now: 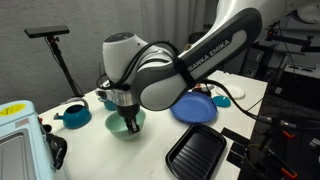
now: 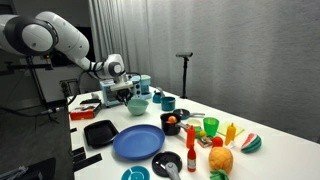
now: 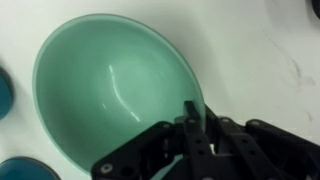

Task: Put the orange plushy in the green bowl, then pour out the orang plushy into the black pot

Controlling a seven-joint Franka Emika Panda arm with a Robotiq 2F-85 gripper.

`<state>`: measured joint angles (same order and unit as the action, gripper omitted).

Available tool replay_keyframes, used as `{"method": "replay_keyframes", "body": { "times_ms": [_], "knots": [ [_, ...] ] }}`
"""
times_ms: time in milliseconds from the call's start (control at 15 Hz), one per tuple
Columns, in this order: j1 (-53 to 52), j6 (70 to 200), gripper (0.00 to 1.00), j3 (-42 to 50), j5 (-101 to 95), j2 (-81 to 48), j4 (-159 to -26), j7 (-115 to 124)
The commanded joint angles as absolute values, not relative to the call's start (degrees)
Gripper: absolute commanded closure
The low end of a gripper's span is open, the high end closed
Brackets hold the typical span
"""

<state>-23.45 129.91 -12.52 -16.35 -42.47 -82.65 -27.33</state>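
Wrist view: looking down into the green bowl [image 3: 110, 90], smooth and pale inside, nothing in it. Pinched at its lower-right rim by the gripper [image 3: 198, 118], dark fingers [image 3: 188, 128] drawn together on the thin wall. Teal pot [image 3: 3, 92] cut off at the left edge, 2nd teal pot [image 3: 22, 170] in the bottom-left corner. In both exterior views, same clamp on the bowl's rim, arm reaching in over the white table [image 1: 100, 160]; bowl resting or just lifted, cannot tell. In an exterior view, orange plushy [image 2: 172, 119] down in the black pot [image 2: 170, 129], well apart from the bowl. Near the pot, dark-blue plate [image 2: 135, 145]; black tray [image 2: 100, 132] beside the plate; colourful toy foods [image 2: 222, 155] beyond.
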Motion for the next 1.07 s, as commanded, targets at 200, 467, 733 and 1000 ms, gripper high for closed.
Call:
{"method": "replay_keyframes", "body": {
  "times_ms": [200,467,733,1000],
  "knots": [
    [-23.12,128.39,0.43,-12.64,-17.48,-43.03,-81.34,-26.87],
    [-23.77,129.29,0.15,-11.12,-17.82,-41.95,-80.23,-22.24],
    [-25.10,127.02,0.00,-7.67,-18.53,-39.15,-77.55,-10.08],
    [-25.88,124.37,0.00,-4.34,-20.31,-35.90,-75.48,0.61]
  ]
}}
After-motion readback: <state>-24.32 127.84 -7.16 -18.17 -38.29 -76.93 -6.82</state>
